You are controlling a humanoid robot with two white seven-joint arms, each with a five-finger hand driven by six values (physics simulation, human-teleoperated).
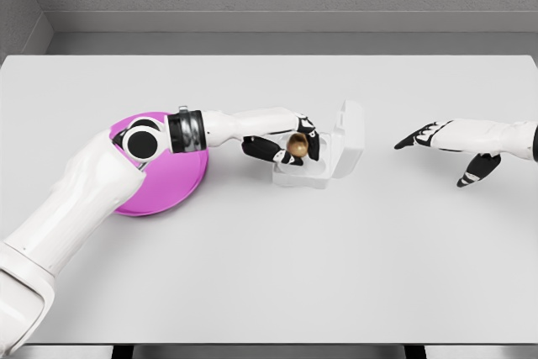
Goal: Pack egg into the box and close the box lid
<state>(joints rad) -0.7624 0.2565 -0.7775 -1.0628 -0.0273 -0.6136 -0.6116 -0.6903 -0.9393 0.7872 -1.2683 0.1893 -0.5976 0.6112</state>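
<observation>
Egg [296, 143]: small, rounded, brown with a slight sheen, noted directly above the open white box [324, 164], at the box's left part. Held in the left hand [286, 145]; dark thumb reaching it from the left and beneath, fingers closing over the upper right. Grasp partial in view only: upper face of the egg exposed, lower portion masked by the hand. Not possible to tell whether the egg touched the box floor or stood clear of it.

Box: white, small, set near the middle of the white table [336, 275], lid [350, 128] raised and tilted back on the right side, hinge edge toward the right. Interior largely hidden behind the hand and the front wall; contents below the egg not made out. White on white; edges of box hard to separate from the table surface.

Left arm seen crossing over a magenta plate [172, 191], covering much of its upper and left part; plate well apart from the box, to its left.

Right hand [445, 145] noted well to the right of the box, apart from it, fingers extended and spread, pointing left, holding nothing. Forearm cut off at the right edge.
</observation>
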